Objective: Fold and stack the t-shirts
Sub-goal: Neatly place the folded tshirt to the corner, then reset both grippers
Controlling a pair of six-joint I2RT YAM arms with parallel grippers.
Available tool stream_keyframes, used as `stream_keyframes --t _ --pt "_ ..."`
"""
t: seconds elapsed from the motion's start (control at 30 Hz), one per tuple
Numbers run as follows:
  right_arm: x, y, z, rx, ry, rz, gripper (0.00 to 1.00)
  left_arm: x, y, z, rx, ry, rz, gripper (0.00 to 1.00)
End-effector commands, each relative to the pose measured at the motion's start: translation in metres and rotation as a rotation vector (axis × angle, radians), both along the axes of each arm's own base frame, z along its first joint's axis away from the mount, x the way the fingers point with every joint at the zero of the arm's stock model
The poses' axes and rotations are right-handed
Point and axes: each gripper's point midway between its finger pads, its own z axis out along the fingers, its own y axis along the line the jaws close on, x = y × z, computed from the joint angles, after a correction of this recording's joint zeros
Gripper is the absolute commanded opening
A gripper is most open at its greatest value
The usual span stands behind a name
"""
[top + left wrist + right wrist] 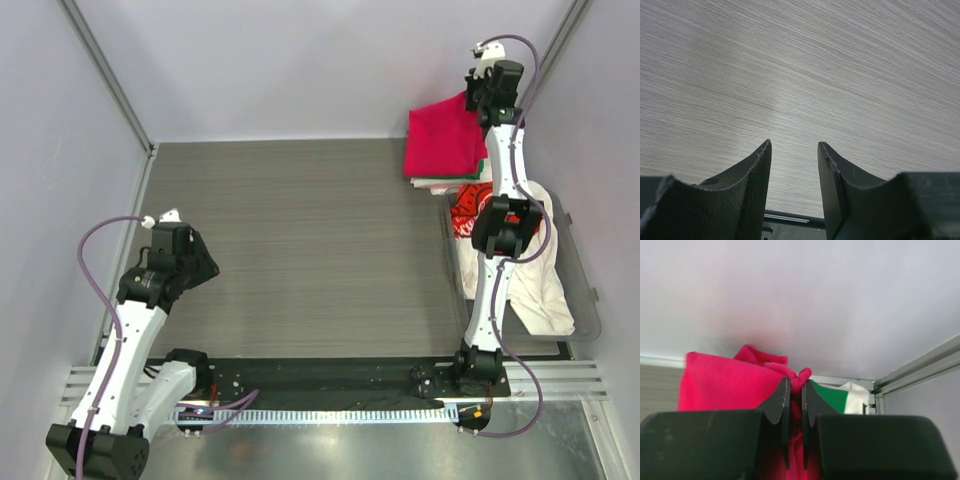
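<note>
A folded magenta-red t-shirt (442,138) lies on top of a stack at the table's far right, over a green t-shirt (482,168) and a white one. My right gripper (478,100) is shut on the magenta-red shirt's right edge; the wrist view shows red cloth (725,385) pinched between the jaws, with the green shirt (832,396) and white cloth (857,399) behind. A white shirt with red-black print (466,215) lies in the bin below the stack. My left gripper (205,265) is open and empty over bare table (800,75) at the left.
A clear bin (585,290) at the right edge holds pale shirts (535,285). The right arm (497,260) reaches over it. A wall and a metal frame post (920,372) stand close behind the stack. The grey wood-grain table (310,240) spans the middle.
</note>
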Motion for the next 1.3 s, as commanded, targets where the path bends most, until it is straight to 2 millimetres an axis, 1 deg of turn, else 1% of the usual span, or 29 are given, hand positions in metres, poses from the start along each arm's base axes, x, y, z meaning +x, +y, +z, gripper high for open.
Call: stream_keyframes --t 0.0,0.03,0.07,0.1,0.17,0.2,0.23,0.27,0.33,0.4,0.47,0.5,0.53,0.57,0.6,0.63,0.7,0.73,0.8,0.83,0.9,0.93,0.97,1.03,1.1,1.13,1.2,1.23,1.27 --pt "0.017 -0.037 0.046 -0.049 -0.206 -0.077 0.01 0.004 0.003 0.01 0.007 -0.024 0.024 0.43" --pt "0.022 -0.046 0.032 -0.048 -0.201 -0.097 0.01 0.004 0.003 0.01 0.009 -0.021 0.024 0.43" --pt "0.027 -0.055 0.033 -0.048 -0.235 -0.123 0.01 0.004 0.003 0.009 0.009 -0.02 0.024 0.43" --pt "0.028 -0.067 0.027 -0.033 -0.242 -0.175 0.16 0.004 0.003 0.009 0.009 -0.02 0.024 0.43" --pt "0.029 -0.089 0.021 -0.016 -0.276 -0.301 0.82 0.004 0.003 0.009 0.008 -0.023 0.025 0.44" --pt "0.025 -0.102 0.021 0.024 -0.301 -0.397 0.99 0.003 0.004 0.01 0.007 -0.024 0.026 0.44" --pt "0.023 -0.105 0.024 0.048 -0.313 -0.428 1.0 0.003 0.004 0.01 0.008 -0.027 0.026 0.44" --pt "0.017 -0.105 0.045 0.076 -0.35 -0.441 1.0 0.004 0.004 0.011 0.007 -0.033 0.026 0.44" --pt "0.009 -0.101 0.066 0.166 -0.402 -0.463 1.0 0.002 0.004 0.014 0.005 -0.046 0.026 0.44" --pt "-0.011 -0.094 0.113 0.215 -0.491 -0.466 1.0 0.002 0.004 0.016 0.005 -0.061 0.026 0.44" --pt "-0.024 -0.084 0.142 0.261 -0.549 -0.457 1.0 0.001 0.005 0.02 0.003 -0.078 0.029 0.44" --pt "-0.04 -0.079 0.175 0.281 -0.595 -0.443 1.0 0.001 0.005 0.021 0.001 -0.09 0.027 0.44" --pt "-0.046 -0.075 0.186 0.31 -0.612 -0.431 1.0 0.0 0.005 0.023 -0.001 -0.1 0.027 0.44" --pt "-0.053 -0.066 0.196 0.365 -0.612 -0.398 1.0 0.0 0.004 0.025 -0.003 -0.107 0.022 0.44" --pt "-0.071 -0.057 0.225 0.403 -0.647 -0.364 1.0 0.0 0.004 0.026 -0.004 -0.113 0.022 0.44" --pt "-0.081 -0.05 0.237 0.436 -0.653 -0.334 1.0 -0.001 0.004 0.027 -0.005 -0.119 0.02 0.45" --pt "-0.093 -0.025 0.238 0.526 -0.592 -0.236 1.0 -0.001 0.004 0.031 -0.009 -0.14 0.02 0.45" --pt "-0.119 -0.014 0.267 0.555 -0.62 -0.194 1.0 -0.002 0.004 0.033 -0.009 -0.149 0.019 0.45" --pt "-0.135 0.01 0.25 0.655 -0.508 -0.128 1.0 -0.004 0.004 0.038 -0.014 -0.171 0.014 0.45" --pt "-0.157 0.019 0.253 0.696 -0.464 -0.123 1.0 -0.004 0.004 0.04 -0.014 -0.181 0.015 0.45" --pt "-0.176 0.037 0.234 0.74 -0.361 -0.105 1.0 -0.006 0.003 0.045 -0.022 -0.209 0.012 0.45" --pt "-0.206 0.051 0.244 0.741 -0.351 -0.089 1.0 -0.006 0.002 0.045 -0.027 -0.216 0.005 0.46" --pt "-0.212 0.056 0.214 0.756 -0.279 -0.111 1.0 -0.007 0.002 0.048 -0.03 -0.226 0.002 0.46" --pt "-0.238 0.085 0.201 0.793 -0.224 -0.038 1.0 -0.008 -0.001 0.048 -0.036 -0.223 -0.015 0.46" --pt "-0.273 0.116 0.173 0.811 -0.145 0.024 0.99 -0.008 -0.002 0.049 -0.04 -0.226 -0.024 0.45" --pt "-0.286 0.151 0.154 0.79 -0.075 0.066 1.0 -0.008 -0.004 0.05 -0.044 -0.23 -0.033 0.46" --pt "-0.314 0.177 0.117 0.754 0.013 0.057 1.0 -0.008 -0.005 0.05 -0.048 -0.228 -0.04 0.46" --pt "-0.322 0.182 0.097 0.718 0.045 -0.003 1.0 -0.008 -0.005 0.05 -0.048 -0.228 -0.042 0.46" --pt "-0.34 0.209 0.068 0.698 0.126 0.03 1.0 -0.008 -0.006 0.049 -0.05 -0.224 -0.045 0.46"
